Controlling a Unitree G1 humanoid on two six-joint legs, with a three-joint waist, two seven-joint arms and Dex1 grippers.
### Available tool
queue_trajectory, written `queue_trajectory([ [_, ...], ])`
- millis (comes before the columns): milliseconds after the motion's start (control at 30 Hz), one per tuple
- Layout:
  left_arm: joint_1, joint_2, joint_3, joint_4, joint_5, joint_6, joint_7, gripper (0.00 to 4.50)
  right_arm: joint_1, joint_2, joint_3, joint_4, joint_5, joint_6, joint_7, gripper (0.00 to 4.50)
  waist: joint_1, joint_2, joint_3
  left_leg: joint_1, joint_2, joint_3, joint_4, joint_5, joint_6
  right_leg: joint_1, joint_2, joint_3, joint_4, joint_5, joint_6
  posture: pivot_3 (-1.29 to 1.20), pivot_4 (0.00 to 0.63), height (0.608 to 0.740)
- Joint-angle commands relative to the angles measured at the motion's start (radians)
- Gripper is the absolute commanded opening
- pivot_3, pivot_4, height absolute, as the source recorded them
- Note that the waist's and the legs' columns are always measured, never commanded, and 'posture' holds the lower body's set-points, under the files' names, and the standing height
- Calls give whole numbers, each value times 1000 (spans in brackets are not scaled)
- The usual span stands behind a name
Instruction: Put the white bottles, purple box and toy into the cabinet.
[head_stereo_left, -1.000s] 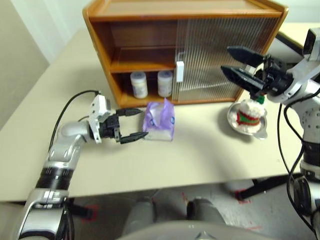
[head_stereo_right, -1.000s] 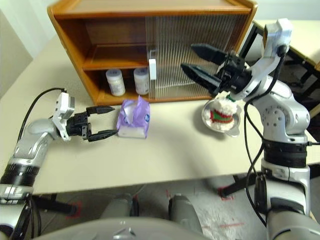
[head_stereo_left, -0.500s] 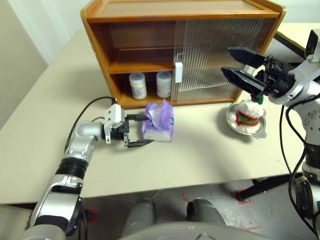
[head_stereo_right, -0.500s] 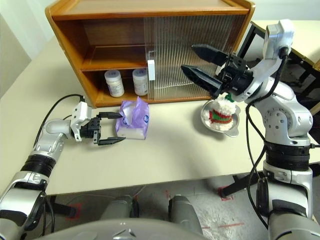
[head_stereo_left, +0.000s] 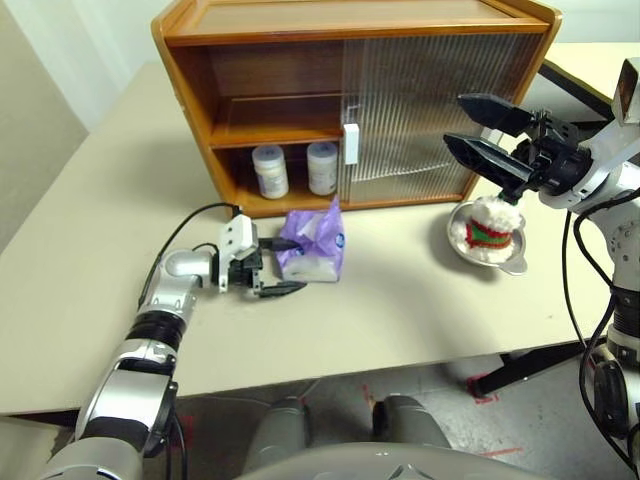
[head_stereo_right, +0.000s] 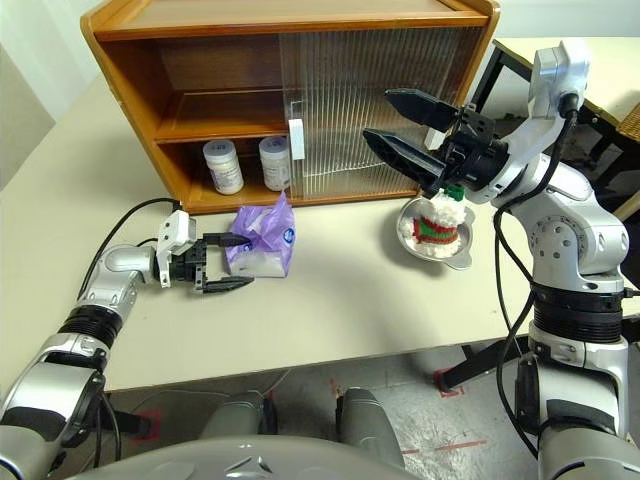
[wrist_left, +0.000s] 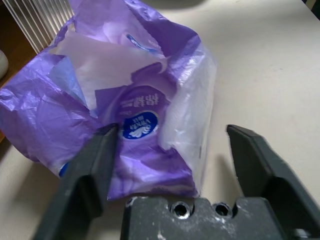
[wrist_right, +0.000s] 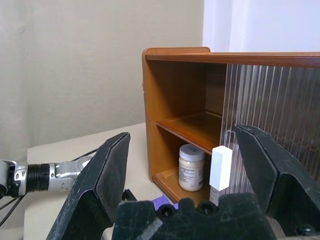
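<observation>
Now crumpled lilac purple box (head_stereo_left: 314, 242) between spread left fingers (head_stereo_left: 283, 266); right fingers (head_stereo_left: 478, 130) apart, empty.

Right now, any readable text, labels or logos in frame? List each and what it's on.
Purple box: blue oval logo with white print and a line of white characters above it, too blurred to read.
White bottles: pale labels with bluish print, too small to read.
Toy, cabinet: no text visible.
Nothing here can be quoted.
</observation>
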Motion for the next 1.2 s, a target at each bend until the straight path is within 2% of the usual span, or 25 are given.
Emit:
queue_trajectory([
  [33,13,-5,0,-18,-9,31,-28,3135,2,-10,-13,-11,6,-5,-1,4500,0,0,0,0,0,0,0,0,0,0,0,0,0,0,0,-12,0,740],
  [300,58,1,21,-138,-69,135,-56,18,2,-6,-9,-5,4,-9,5,4500,0,0,0,0,0,0,0,0,0,0,0,0,0,0,0,0,0,740],
  [533,86,25,55,-333,-143,258,-49,18,-2,-2,-3,5,-1,-13,9,4500,0,0,0,0,0,0,0,0,0,0,0,0,1,0,0,7,0,740],
  [667,89,85,98,-560,-217,376,-33,18,-12,3,4,18,-6,-17,14,4500,0,0,0,0,0,0,0,0,0,0,0,0,1,0,0,23,0,740],
  [833,80,169,126,-724,-266,467,-29,18,-27,12,16,42,-14,-26,26,4500,0,0,0,1,0,0,0,0,0,0,0,1,1,-1,1,45,0,740],
  [1033,8,229,152,-812,-310,539,-14,18,-45,24,24,66,-24,-34,43,4500,4,0,0,1,0,0,0,0,0,0,0,1,2,-3,3,58,0,740],
  [1200,-98,238,173,-780,-307,548,14,18,-53,34,30,75,-31,-40,46,4500,6,0,1,1,0,0,0,0,0,1,1,1,1,-3,4,62,0,740],
])
